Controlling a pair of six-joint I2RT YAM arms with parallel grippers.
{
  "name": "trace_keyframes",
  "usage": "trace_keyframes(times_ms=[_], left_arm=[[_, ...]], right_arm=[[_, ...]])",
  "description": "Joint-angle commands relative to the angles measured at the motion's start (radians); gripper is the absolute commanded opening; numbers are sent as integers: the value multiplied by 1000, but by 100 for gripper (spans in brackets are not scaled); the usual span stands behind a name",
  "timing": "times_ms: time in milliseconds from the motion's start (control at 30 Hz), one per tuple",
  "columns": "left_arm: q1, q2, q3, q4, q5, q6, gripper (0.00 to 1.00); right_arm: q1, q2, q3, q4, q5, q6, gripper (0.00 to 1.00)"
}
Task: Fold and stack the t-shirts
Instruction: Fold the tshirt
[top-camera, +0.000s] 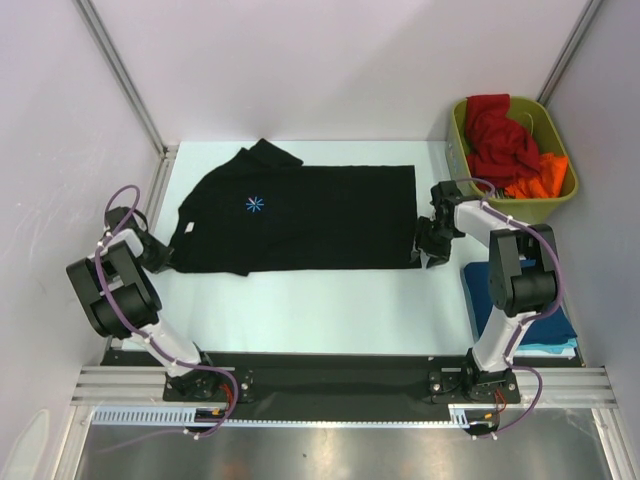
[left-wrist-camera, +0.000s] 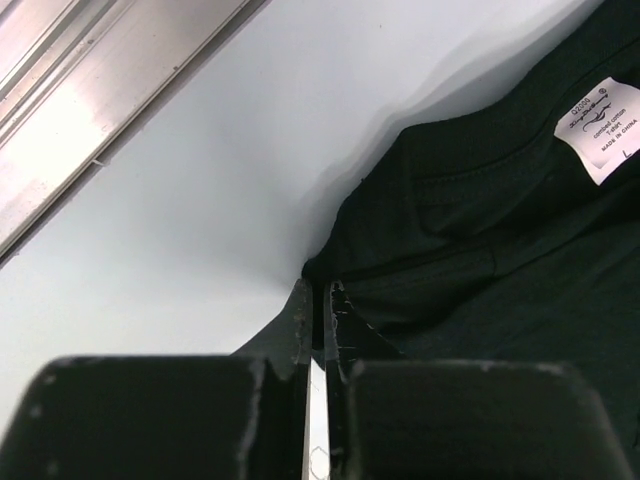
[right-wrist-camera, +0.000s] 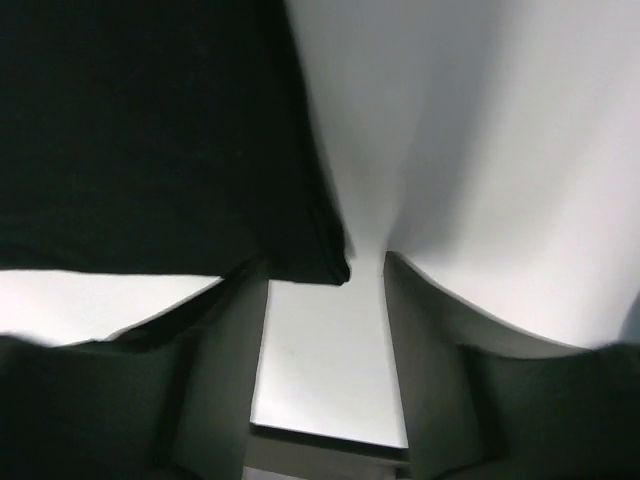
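Overhead camera: fixed high at 6 o'clock, looking down on the whole table (top-camera: 320, 300). Left wrist camera: close and low, facing the black shirt (left-wrist-camera: 500, 280) at its collar end, 9 o'clock. Right wrist camera: close above its hem corner, 3 o'clock. All three views share the black shirt.

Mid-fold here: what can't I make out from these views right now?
- Left wrist view: whether the shut left end effector actually pinches the black t-shirt; its own fingers hide the contact.
- Top view: the folded stack, mostly covered by the right arm.
- Top view: how many shirts fill the bin; they overlap.
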Motion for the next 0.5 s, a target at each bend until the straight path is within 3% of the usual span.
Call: trace_keyframes(times_ms=[0, 100, 167, 200, 233, 467], left_arm=[[9, 17, 11, -26, -24, 23, 2], [9, 8, 12, -49, -52, 31, 0], [10, -4, 12, -62, -70, 39, 0], [10, -8, 11, -70, -79, 39, 0], [13, -15, 8, -82, -89, 30, 0], [50, -136, -124, -144, -216, -84, 0]], right_arm=[[9, 18, -10, 35, 30, 19, 47], [11, 34, -6, 38, 36, 11, 34], [11, 37, -12, 48, 45, 0, 19], [11, 35, -15, 45, 53, 0, 6], [9, 34, -15, 28, 68, 2, 2], [25, -49, -145, -31, 131, 58, 0]])
